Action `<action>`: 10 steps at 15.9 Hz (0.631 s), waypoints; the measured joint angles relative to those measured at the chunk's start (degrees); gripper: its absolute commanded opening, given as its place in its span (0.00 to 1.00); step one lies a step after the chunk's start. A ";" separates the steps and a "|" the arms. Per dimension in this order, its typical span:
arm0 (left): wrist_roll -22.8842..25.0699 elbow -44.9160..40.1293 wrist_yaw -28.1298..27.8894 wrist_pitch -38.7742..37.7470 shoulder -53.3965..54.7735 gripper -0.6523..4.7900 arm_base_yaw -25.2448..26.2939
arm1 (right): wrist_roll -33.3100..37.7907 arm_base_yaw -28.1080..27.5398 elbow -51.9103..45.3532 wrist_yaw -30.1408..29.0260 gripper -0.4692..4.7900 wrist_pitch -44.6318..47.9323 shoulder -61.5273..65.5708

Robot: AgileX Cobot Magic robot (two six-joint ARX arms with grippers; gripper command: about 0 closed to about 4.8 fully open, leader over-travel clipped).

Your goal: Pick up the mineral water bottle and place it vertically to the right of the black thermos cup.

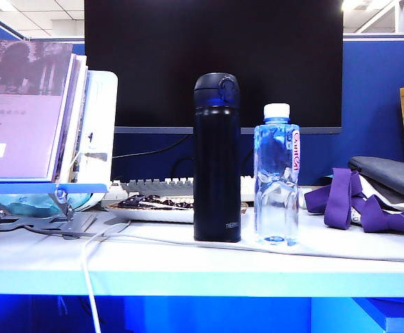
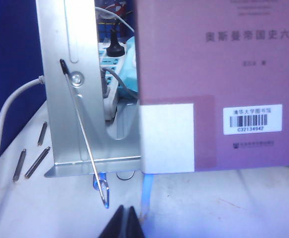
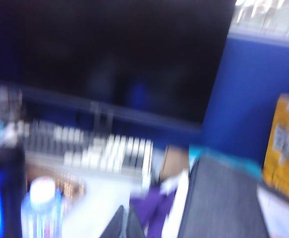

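Observation:
The mineral water bottle [image 1: 276,175] stands upright on the white table, clear bluish with a white cap, just right of the black thermos cup [image 1: 217,158], which also stands upright. No arm shows in the exterior view. In the blurred right wrist view the bottle [image 3: 41,208] and the thermos cup [image 3: 4,191] sit off to one side of my right gripper [image 3: 124,218], which is shut, empty and well apart from them. My left gripper [image 2: 126,220] is shut with nothing in it, over bare table in front of a metal book stand [image 2: 70,84].
A black monitor [image 1: 213,62] and a keyboard [image 1: 160,186] stand behind the bottles. A purple book [image 1: 21,104] on the stand fills the left. Grey and purple bags [image 1: 375,194] lie at the right. A white cable [image 1: 91,263] runs across the table's front.

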 measured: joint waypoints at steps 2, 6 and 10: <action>0.00 0.00 0.00 0.02 0.00 0.11 0.00 | 0.02 -0.48 -4.24 -0.50 0.08 0.85 -0.39; 0.00 0.00 0.00 0.00 0.00 0.11 0.00 | 2.47 -6.29 -21.86 -1.40 0.11 11.21 -7.43; 0.00 0.00 0.00 0.00 0.02 0.11 -0.02 | 8.44 -10.75 -29.14 -4.04 0.11 9.20 -12.92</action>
